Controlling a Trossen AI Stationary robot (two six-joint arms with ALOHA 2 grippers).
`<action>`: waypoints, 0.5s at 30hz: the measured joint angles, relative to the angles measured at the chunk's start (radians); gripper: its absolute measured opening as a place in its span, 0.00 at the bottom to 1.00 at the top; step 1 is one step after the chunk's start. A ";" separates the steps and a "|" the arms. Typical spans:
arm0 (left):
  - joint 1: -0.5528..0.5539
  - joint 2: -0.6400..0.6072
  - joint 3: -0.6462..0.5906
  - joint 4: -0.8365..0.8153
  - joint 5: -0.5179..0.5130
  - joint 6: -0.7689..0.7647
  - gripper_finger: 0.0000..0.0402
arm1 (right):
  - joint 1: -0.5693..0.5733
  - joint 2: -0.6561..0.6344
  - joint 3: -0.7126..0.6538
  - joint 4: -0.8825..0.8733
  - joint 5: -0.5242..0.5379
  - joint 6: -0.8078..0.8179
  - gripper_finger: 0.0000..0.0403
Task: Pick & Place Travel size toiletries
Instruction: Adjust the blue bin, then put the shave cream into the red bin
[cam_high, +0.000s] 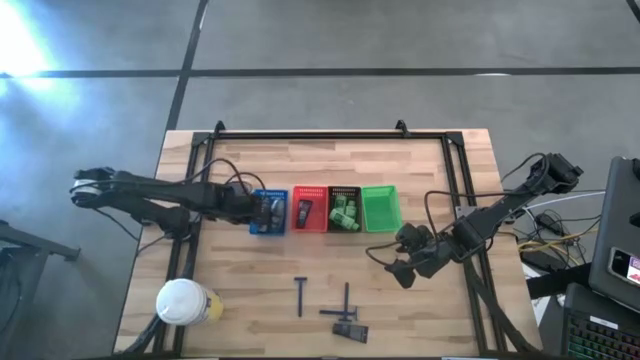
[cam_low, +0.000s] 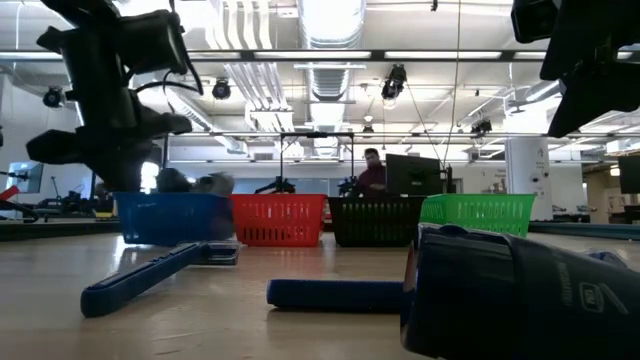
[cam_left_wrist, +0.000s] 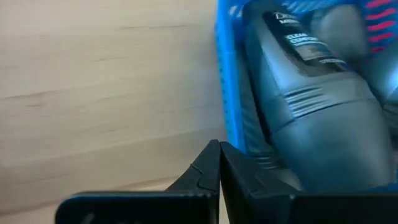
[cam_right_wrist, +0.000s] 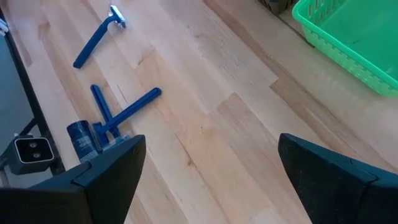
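From above, the left gripper (cam_high: 262, 208) sits over the blue basket (cam_high: 268, 229), jaws clenched with nothing between them, while the right gripper (cam_high: 408, 258) hovers over the desk right of the middle, jaws spread wide and empty. The red basket (cam_high: 309, 210), black basket (cam_high: 345, 209) with green bottles (cam_high: 345, 214), and green basket (cam_high: 380, 208) line up mid-desk; three razors (cam_high: 301, 295) and a dark bottle (cam_high: 350, 332) lie toward the front edge, a white-lidded container (cam_high: 181, 301) at the front left corner.

Down low, the bottle (cam_low: 520, 295) looms close, razors (cam_low: 150, 275) lying before the baskets.

Left wrist: fingertips (cam_left_wrist: 211, 171) pressed together beside the blue basket's wall (cam_left_wrist: 227, 81), a dark grey bottle (cam_left_wrist: 311, 106) lying inside.

Right wrist: fingers (cam_right_wrist: 106, 180) apart over bare wood, razors (cam_right_wrist: 99, 37) and bottle (cam_right_wrist: 81, 140) beyond, green basket (cam_right_wrist: 348, 43) to one side.
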 joint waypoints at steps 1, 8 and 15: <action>0.000 0.000 0.000 0.018 -0.001 0.000 0.02 | -0.001 0.000 0.000 0.000 0.000 0.001 0.90; 0.000 0.000 0.003 0.035 -0.006 0.023 0.03 | -0.003 0.000 -0.001 0.000 0.000 0.004 0.90; -0.020 -0.014 0.097 -0.176 -0.078 0.065 0.03 | -0.003 0.000 -0.001 0.000 -0.066 0.011 0.90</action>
